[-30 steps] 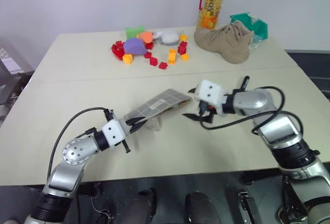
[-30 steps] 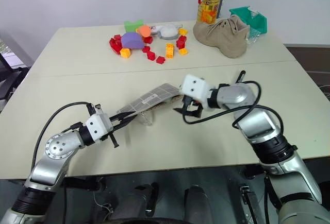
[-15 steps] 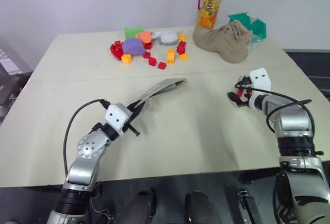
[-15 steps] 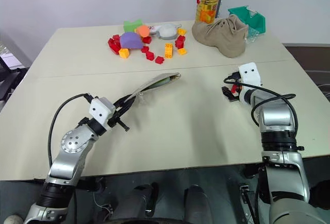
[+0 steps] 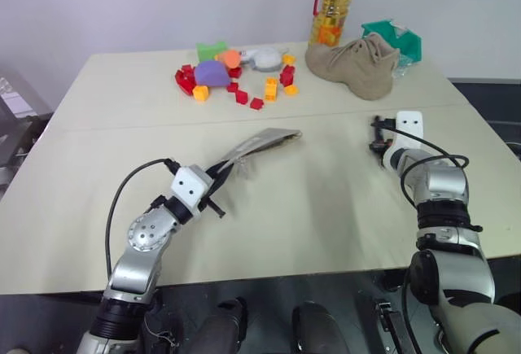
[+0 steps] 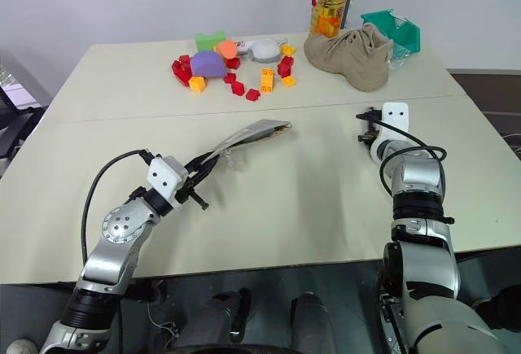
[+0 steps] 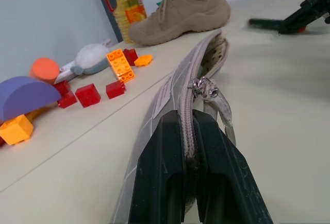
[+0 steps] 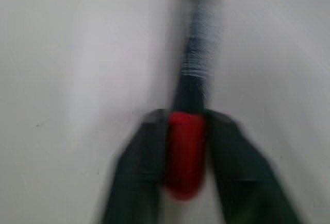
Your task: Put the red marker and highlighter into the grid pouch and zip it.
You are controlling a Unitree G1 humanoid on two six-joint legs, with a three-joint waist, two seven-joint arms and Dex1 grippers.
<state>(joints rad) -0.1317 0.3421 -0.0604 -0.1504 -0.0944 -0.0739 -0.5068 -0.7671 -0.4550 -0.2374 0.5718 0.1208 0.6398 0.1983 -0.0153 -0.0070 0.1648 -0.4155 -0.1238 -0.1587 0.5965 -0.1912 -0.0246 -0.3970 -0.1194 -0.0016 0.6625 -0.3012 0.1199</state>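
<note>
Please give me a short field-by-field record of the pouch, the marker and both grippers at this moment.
pouch: grey grid-lined fabric pouch, zipper end open, one end lifted off the beige table
left gripper: shut on the pouch's edge beside the metal zipper pull
marker: slim red marker with black cap, between the right gripper's fingers on the table
right gripper: fingers either side of the marker's red end; firm grip unclear
highlighter: hidden
background: toy blocks, tan boot, oil bottle

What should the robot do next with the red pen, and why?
Probably lift the red marker and carry it to the grid pouch. The right gripper is clamped on it at the table, and the left gripper holds the pouch, its mouth gaping.
</note>
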